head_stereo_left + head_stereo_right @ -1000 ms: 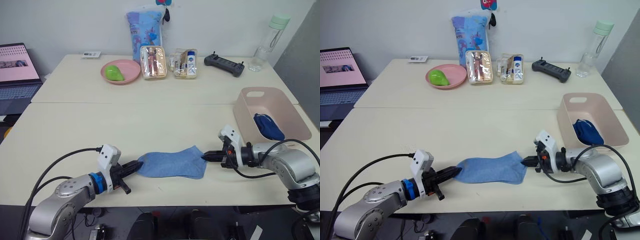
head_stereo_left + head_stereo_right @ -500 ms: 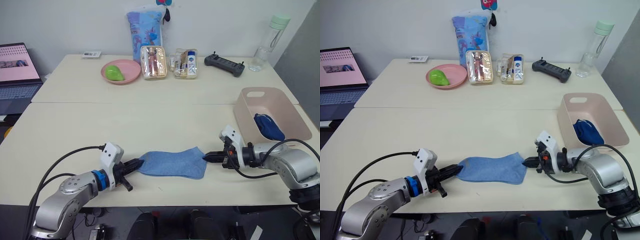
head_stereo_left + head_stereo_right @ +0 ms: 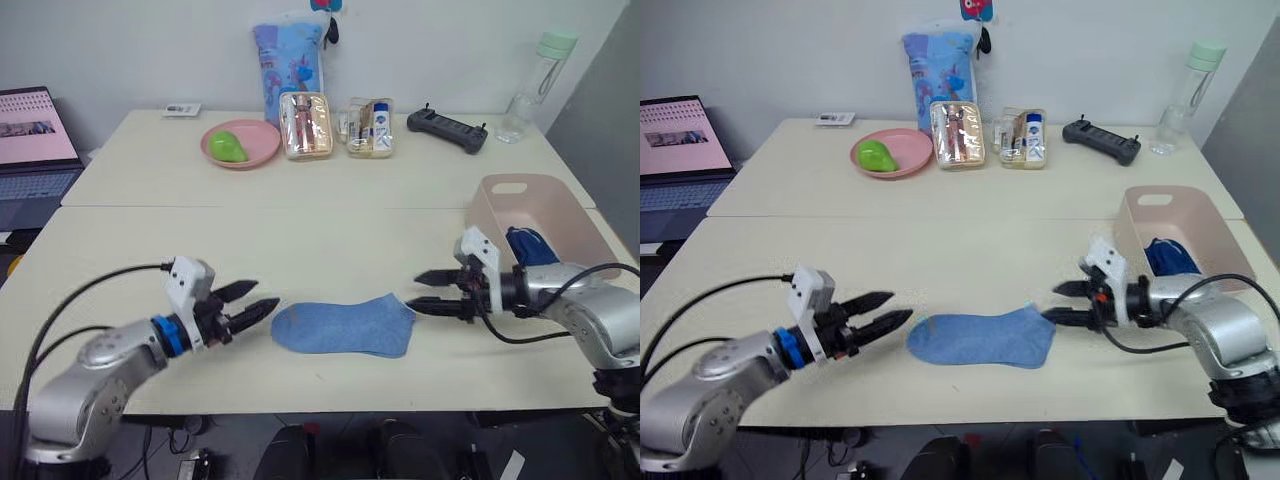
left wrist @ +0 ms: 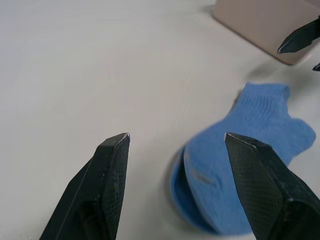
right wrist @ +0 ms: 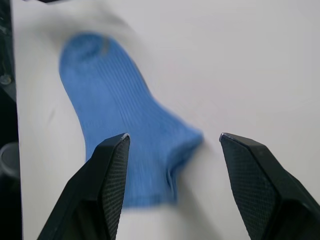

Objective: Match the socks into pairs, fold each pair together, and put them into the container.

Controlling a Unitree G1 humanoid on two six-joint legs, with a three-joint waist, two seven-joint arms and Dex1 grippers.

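Light blue socks (image 3: 343,328) stacked flat near bench front edge, midway between the two grippers. Left gripper (image 3: 249,304) released, just off toe end; right gripper (image 3: 426,292) released, just off cuff. Dark pair (image 3: 533,250) in bin (image 3: 500,222). Soft, light, limp knit: likely to sag; pinch both layers at cuff or toe edge.

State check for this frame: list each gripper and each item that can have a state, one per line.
left gripper: open, off the sock
right gripper: open, off the sock
light blue socks: stacked flat on the table, unfolded
dark blue socks: bundled inside the container
container: upright, holding the dark bundle
water bottle: upright, capped
laptop: open, screen lit
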